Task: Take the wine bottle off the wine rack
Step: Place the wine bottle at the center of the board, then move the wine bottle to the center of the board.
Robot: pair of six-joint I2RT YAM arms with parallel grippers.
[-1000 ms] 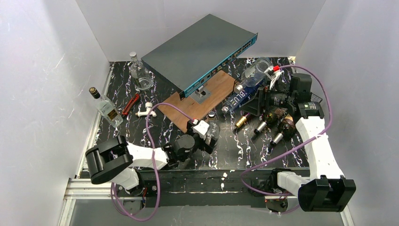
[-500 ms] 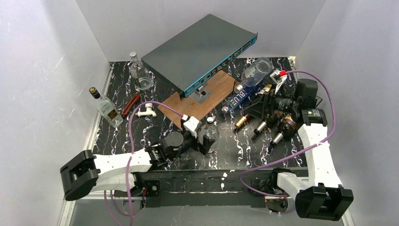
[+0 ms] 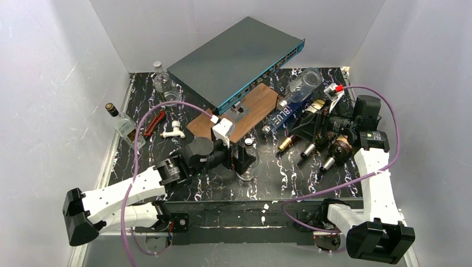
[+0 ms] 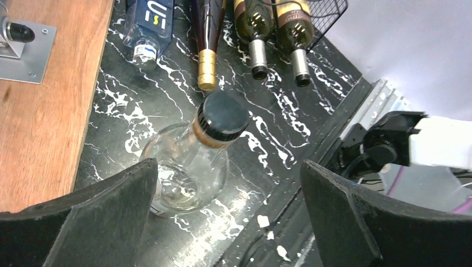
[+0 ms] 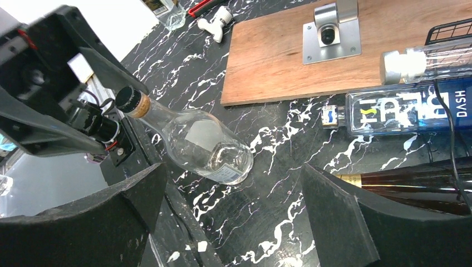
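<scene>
Since the wine rack [image 3: 313,118] sits at the 3 o'clock side of the table in the overhead view, the right gripper [image 5: 234,169] is by far the nearer; its wrist hangs just beyond the rack's far end, and its jaws stand wide apart with nothing between them. The wine bottle [image 3: 285,143] with the gold foil lies on its side in the rack, its long axis running from 1 o'clock to 7 o'clock, neck towards the arm bases; two more dark bottles with grey capsules lie parallel just beside it. In the right wrist view this bottle shows at 4 o'clock from the gap of the jaws, just past the right finger; so, by my judgement, the jaws must swing that way and close across the body, not along it.

The left gripper [image 4: 228,167] is spread wide too, straddling a clear round flask [image 4: 186,167] with a black cap at mid-table, well apart from the rack; whether its fingers touch the glass I cannot tell.

A clear blue bottle [image 3: 284,114] lying against the rack reads BLUE from overhead, and what looks like DASH in the right wrist view; the wine labels show cream and gold, their writing too small to read.
</scene>
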